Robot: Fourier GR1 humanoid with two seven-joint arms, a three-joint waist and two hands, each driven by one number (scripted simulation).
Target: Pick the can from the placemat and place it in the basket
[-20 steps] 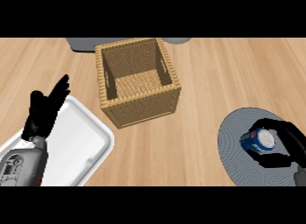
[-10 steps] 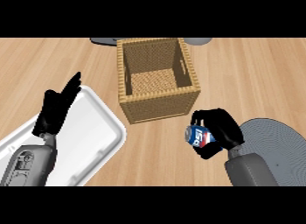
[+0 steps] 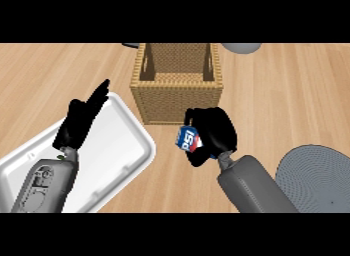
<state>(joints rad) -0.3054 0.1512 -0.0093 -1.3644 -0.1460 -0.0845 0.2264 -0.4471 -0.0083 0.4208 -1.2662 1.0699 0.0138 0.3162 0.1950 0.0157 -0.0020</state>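
Carry step: black right hand curled round blue-and-red can, off the round grey placemat to its right; square wicker basket just ahead, so next, probably raise over rim, release.

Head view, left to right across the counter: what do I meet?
Going across: white tray → basket → placemat. The can in the right hand shares the basket's span, so I leave it out.

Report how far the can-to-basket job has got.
Done: the can is off the placemat, gripped in the right robot hand. In hand: it hangs just short of the basket. Left: lift it over the rim and release it inside.
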